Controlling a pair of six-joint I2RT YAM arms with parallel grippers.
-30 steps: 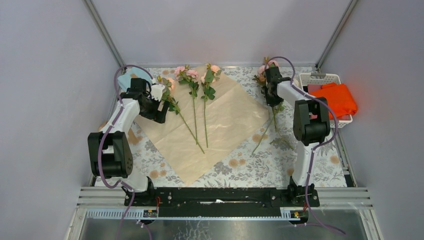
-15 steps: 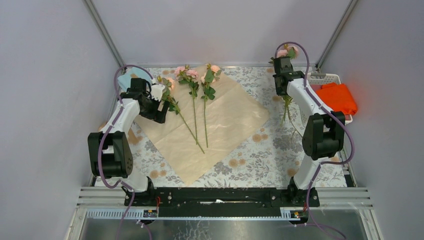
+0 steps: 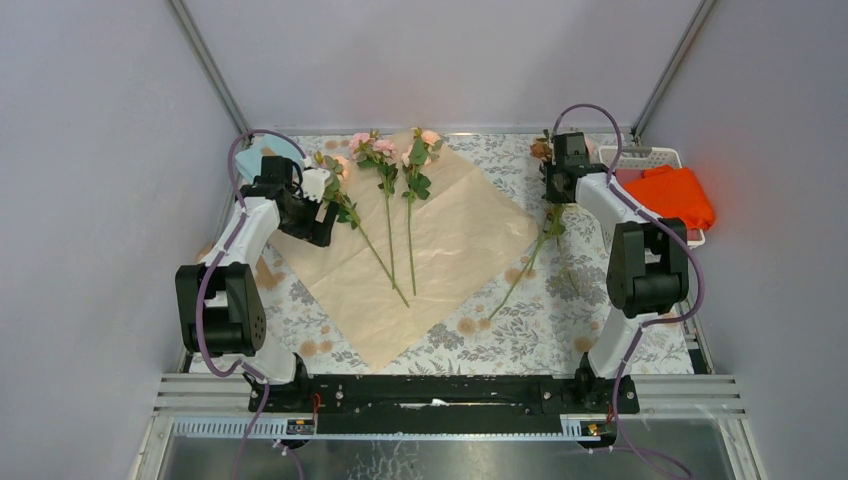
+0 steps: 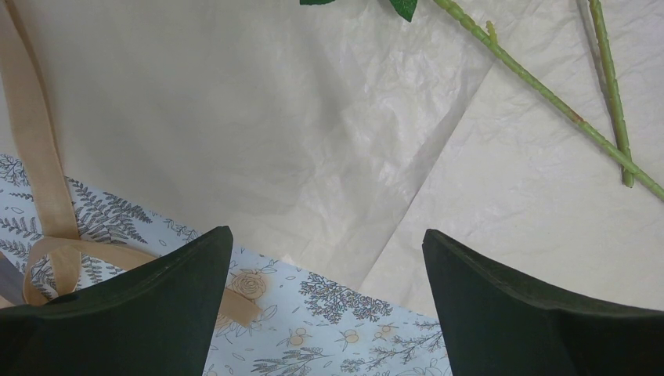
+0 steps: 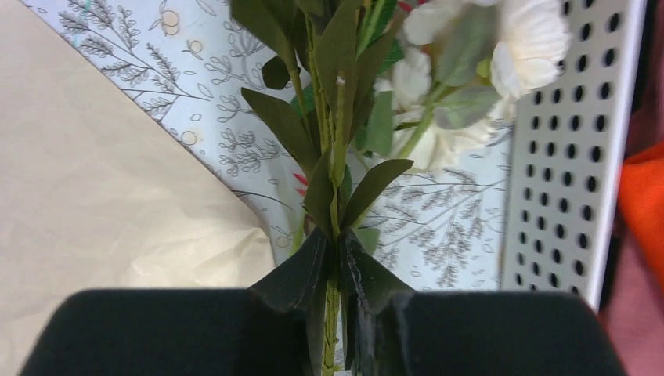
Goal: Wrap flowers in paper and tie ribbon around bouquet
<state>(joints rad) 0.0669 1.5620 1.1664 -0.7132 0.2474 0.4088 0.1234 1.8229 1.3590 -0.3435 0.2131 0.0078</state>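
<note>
Flower stem [image 5: 337,157], partly hidden inside right end effector [image 5: 335,243]

On my left wrist feed, the ribbon [image 4: 35,157] at the paper's [image 4: 313,141] edge runs out of frame and slips under a finger of the left gripper [image 4: 325,243]. Just off the paper's corner, the right gripper [image 5: 335,254] pinches a rose stem [image 5: 333,157] between its fingers. The blooms [image 5: 501,55] are blurred and cropped at the top.

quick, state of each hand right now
left hand: open, holding nothing
right hand: closed on a flower stem
</note>
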